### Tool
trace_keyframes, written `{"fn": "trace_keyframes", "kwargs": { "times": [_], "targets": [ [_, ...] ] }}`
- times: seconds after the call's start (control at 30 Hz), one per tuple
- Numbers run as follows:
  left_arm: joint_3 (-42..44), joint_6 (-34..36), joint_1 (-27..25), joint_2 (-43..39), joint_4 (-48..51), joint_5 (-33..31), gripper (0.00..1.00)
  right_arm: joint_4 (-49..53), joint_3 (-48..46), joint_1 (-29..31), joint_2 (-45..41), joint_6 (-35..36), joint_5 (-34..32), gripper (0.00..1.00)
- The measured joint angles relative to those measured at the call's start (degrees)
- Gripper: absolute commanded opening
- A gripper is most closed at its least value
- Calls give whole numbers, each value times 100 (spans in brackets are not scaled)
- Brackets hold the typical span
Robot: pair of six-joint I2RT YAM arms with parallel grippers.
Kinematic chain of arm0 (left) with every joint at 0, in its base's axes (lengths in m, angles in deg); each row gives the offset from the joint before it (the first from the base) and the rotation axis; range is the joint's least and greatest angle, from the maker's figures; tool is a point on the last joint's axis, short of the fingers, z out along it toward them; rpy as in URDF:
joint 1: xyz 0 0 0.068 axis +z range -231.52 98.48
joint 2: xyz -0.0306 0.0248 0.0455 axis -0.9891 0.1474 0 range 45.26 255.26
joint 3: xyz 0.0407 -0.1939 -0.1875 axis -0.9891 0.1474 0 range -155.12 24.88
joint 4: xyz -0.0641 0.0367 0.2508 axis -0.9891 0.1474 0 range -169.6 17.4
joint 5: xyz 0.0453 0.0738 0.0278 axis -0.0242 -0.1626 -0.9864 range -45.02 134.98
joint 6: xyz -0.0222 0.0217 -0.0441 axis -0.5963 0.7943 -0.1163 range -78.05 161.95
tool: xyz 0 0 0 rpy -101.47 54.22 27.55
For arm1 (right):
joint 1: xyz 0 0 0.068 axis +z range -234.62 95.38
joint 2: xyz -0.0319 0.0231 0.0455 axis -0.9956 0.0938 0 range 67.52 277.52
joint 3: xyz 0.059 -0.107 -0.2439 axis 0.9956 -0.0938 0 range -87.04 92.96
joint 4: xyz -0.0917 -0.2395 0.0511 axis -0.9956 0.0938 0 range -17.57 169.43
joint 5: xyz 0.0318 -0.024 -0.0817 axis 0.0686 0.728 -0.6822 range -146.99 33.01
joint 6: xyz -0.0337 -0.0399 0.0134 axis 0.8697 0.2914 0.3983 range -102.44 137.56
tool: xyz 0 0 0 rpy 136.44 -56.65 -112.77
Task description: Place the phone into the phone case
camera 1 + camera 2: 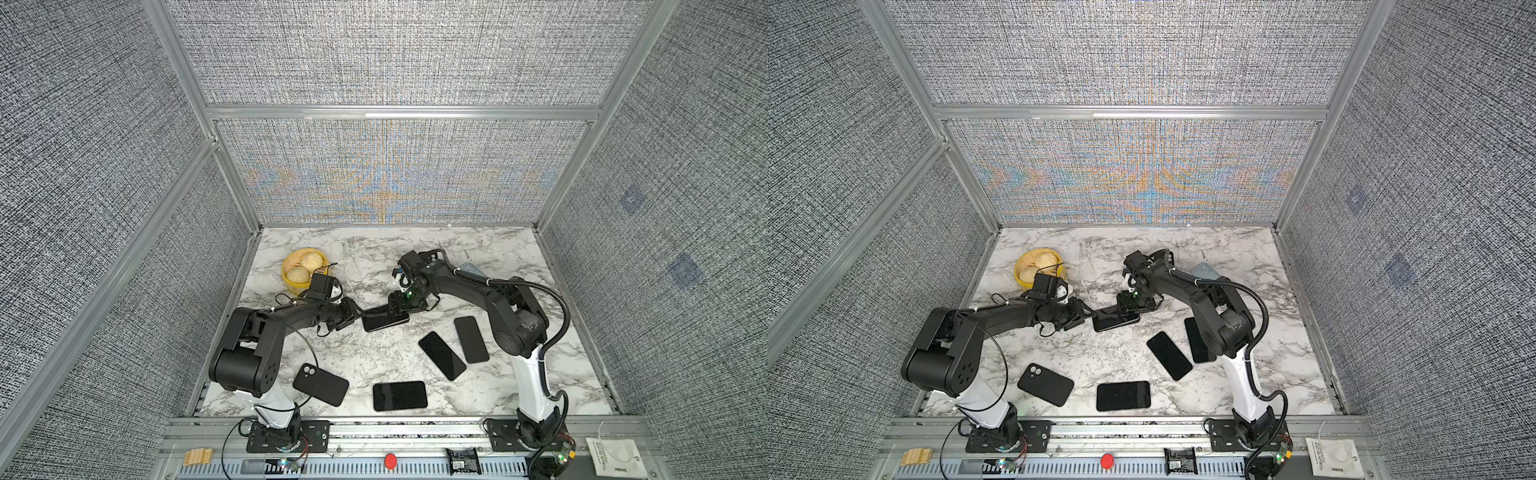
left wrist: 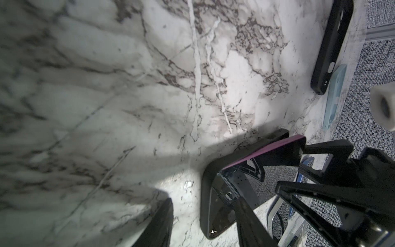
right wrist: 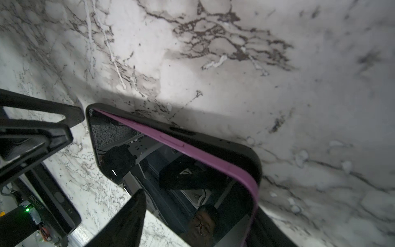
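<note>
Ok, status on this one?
Left gripper, right gripper with fingers apart, at opposite ends. Purple-edged black phone tilted in black phone case, one long edge proud. Nothing blocking.

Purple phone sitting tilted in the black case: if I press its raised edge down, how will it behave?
The phone looks rigid, so it would likely pivot as one slab, not flex. Its glossy screen mirrors the room, so jaws may slip. The case lies on the smooth marble table and could skid.

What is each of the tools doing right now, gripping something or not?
Left tool: open, holding nothing, beside the end of the phone case.
Right tool: straddles the phone; gripping or not cannot be told.
</note>
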Motion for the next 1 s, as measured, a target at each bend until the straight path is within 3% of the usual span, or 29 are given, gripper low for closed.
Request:
{"fn": "trace_keyframes", "kwargs": {
  "times": [0.47,0.7,1.0],
  "targets": [
    [59,24,0,22,-164,61,50,660,332,188,48,52,-782,78],
    [57,28,0,68,-251,131,50,807,385,326,57,142,-1178,98],
    [-33,70,-2,111,-179,153,50,940,485,354,57,234,-1471,99]
  ]
}}
